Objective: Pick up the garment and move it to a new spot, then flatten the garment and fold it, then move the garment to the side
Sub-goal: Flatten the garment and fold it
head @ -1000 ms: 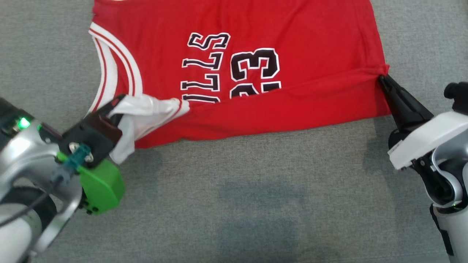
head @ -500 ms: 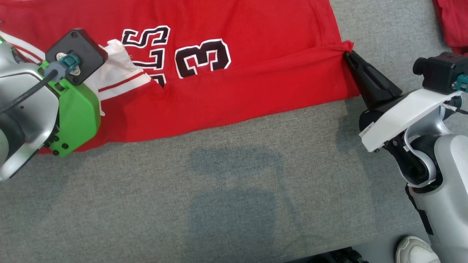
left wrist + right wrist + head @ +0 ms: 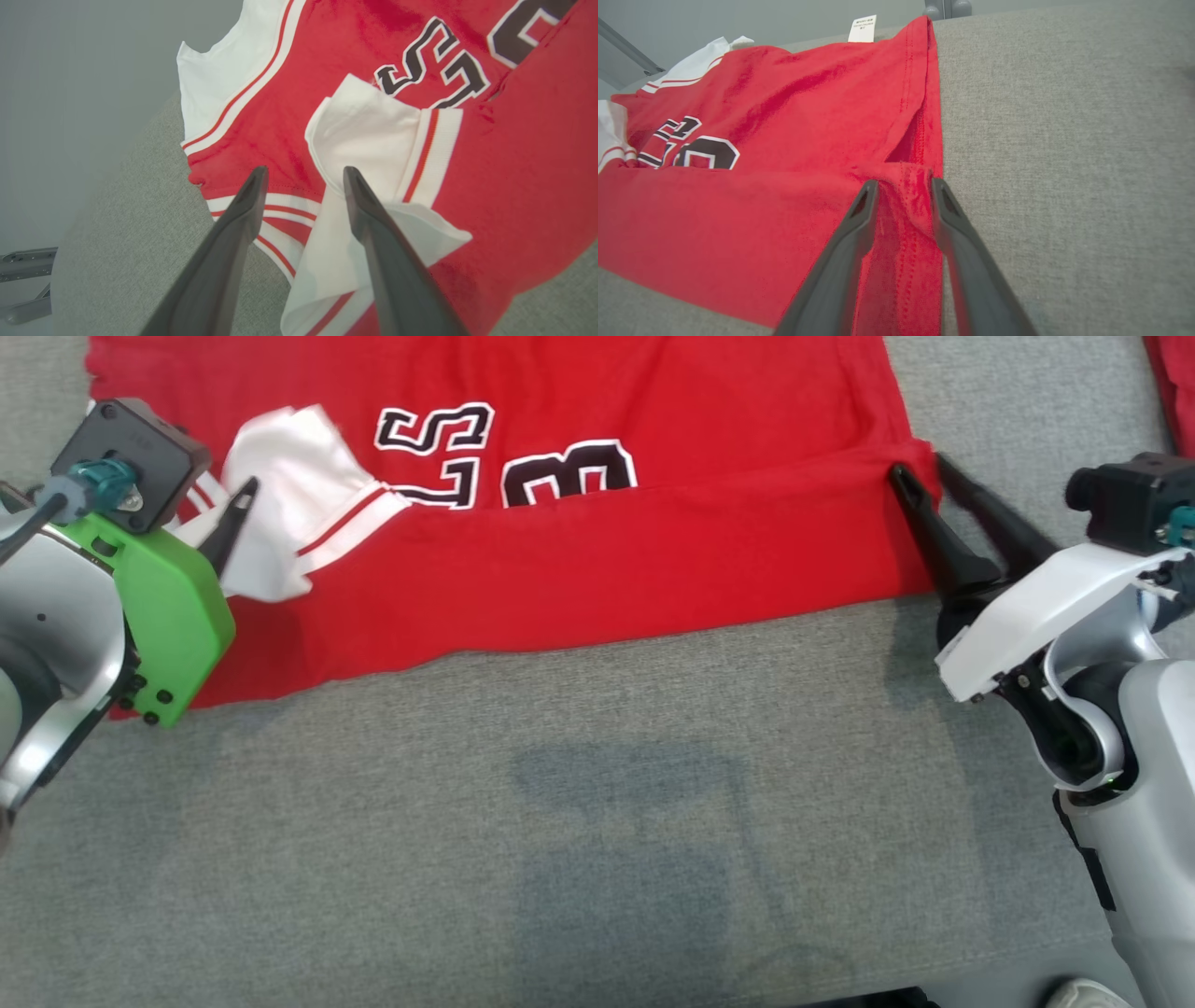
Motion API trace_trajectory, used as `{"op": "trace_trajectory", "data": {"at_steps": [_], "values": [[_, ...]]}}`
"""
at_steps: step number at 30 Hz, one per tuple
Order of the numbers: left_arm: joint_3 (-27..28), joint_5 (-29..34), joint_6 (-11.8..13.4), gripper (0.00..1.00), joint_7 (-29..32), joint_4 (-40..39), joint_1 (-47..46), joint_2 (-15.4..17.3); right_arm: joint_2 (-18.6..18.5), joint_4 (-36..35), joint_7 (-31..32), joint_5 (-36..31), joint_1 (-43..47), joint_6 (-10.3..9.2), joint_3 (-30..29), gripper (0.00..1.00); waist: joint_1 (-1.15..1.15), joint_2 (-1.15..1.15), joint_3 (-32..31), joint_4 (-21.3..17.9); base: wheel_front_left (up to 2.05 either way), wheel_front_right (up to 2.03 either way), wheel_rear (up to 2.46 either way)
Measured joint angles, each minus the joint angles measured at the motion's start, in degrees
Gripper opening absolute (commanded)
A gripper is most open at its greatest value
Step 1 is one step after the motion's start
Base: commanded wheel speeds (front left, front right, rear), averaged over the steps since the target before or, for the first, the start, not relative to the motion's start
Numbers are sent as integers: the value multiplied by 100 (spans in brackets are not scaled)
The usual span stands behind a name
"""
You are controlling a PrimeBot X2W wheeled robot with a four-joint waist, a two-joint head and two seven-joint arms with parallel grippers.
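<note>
- Bare grey worktop [image 3: 597, 821] lies nearest, wide open.
- Red jersey [image 3: 597, 569] sits beyond it, folded near edge running left to right.
- Left gripper [image 3: 304, 171] is parted over the white trim [image 3: 369, 135].
- Right gripper [image 3: 903, 183] is parted, straddling the jersey's right edge.

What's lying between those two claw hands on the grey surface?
The red jersey, folded over, spans the stretch from the left gripper to the right gripper; the head view shows it.
</note>
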Motion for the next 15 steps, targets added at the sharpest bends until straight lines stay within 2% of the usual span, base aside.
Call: {"op": "trace_trajectory", "data": {"at_steps": [3,6,9,12,13,15], "values": [[163,-137,265,100,-236,55,141,-152,-9,22,-90,-13,44,0,-140,100,0,0,-37,108,0,0,0],[446,-328,668,100,-460,42,403,-153,-33,-127,-198,-58,218,0,-342,100,0,0,-114,176,0,0,0],[868,-730,1301,100,-776,-245,1000,-133,-23,-407,-238,-48,585,0,-630,100,0,0,-218,208,0,0,0],[1276,-1239,1971,100,-1198,-705,2030,-186,11,-684,-141,-45,1063,0,-821,100,0,0,-308,214,0,0,0],[1381,-1428,2151,100,-1367,-825,2402,-269,33,-731,-98,-44,1227,0,-894,100,0,0,-323,224,0,0,0],[1459,-1563,2337,100,-1655,-937,3012,-345,54,-784,2,-48,1469,0,-981,100,0,0,-333,264,0,0,0]]}}
